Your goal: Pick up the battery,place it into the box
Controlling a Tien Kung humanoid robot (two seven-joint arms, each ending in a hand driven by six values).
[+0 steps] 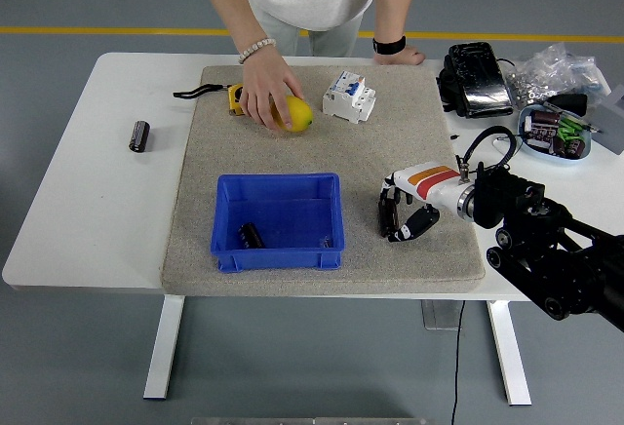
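The robot's white-and-orange right hand point(401, 218), at centre right of the frame, curls its fingers around a dark cylindrical battery point(386, 212) lying on the grey felt mat point(322, 142); lifting and carrying remain. The blue plastic box point(278, 220), lower centre, already holds one dark battery point(252, 236). Another battery point(139, 135) lies far left.

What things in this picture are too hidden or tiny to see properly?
- Head view: the battery is mostly covered by the right hand.
- The yellow tape measure sits partly behind the person's hand.
- The bits in the dish are too small.
- The left arm is outside the picture.
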